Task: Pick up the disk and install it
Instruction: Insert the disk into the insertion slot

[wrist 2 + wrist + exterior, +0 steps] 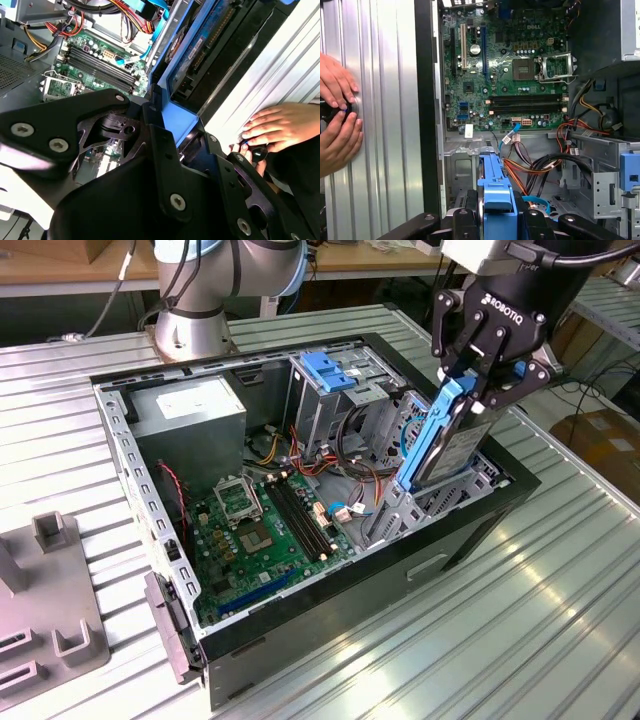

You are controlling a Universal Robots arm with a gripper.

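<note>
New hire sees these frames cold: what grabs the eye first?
The gripper, shut on the blue-edged disk and holding it nearly upright over the drive bay, at the exterior view's right end of the open case. Next, the green motherboard on the case floor. In both wrist views, a person's hands sit on the ribbed table just outside the case.

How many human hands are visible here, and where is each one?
2. In the first wrist view, one hand lies on the ribbed table beside the computer case, and the other hand is close beside it, both touching a small dark knob.
</note>
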